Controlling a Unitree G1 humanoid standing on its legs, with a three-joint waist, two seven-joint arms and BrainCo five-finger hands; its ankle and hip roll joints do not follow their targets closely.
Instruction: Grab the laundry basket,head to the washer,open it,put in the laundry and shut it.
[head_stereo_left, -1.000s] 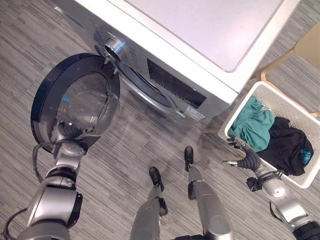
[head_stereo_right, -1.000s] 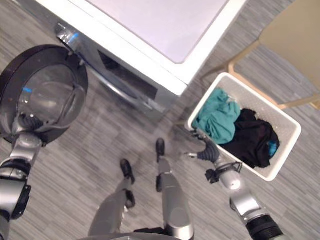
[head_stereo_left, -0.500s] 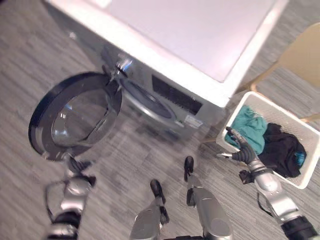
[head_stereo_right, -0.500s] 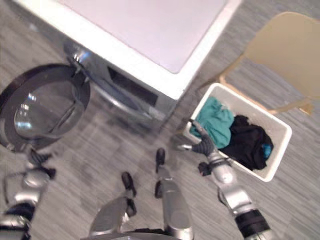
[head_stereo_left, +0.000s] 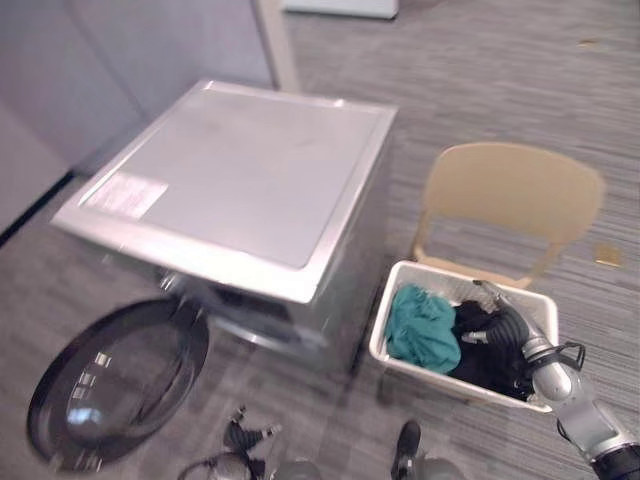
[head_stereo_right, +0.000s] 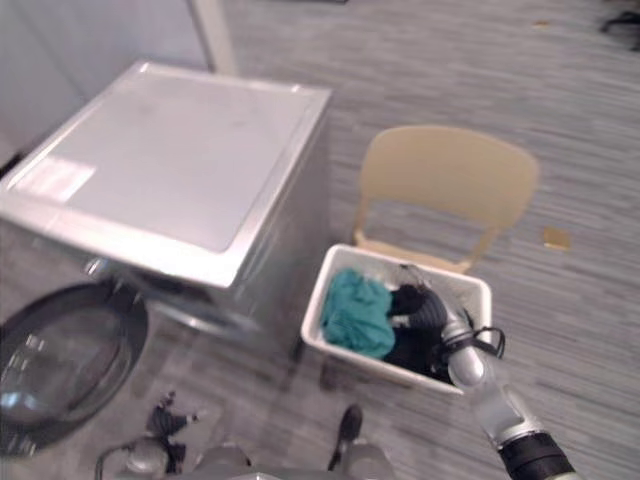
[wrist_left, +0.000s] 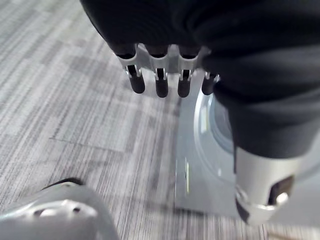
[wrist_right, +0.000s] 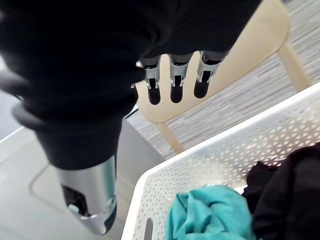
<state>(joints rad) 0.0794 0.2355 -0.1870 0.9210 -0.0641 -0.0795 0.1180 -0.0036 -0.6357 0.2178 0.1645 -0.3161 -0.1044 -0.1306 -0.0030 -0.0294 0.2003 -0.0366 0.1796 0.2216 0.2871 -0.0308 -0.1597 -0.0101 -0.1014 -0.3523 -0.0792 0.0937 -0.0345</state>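
White laundry basket (head_stereo_left: 395, 316) sits beside the washer (head_stereo_left: 240, 190), whose door (head_stereo_left: 115, 385) already hangs open. Your right hand (head_stereo_left: 503, 325) hovers open, fingers straight, over the black clothes (head_stereo_left: 488, 360) and teal garment (head_stereo_left: 423, 330) below it. Loading and shutting remain. Left hand (wrist_left: 165, 75): relaxed, empty.

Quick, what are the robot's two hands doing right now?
Left hand: open, holding nothing, low beside the washer.
Right hand: open, holding nothing, over the laundry basket.
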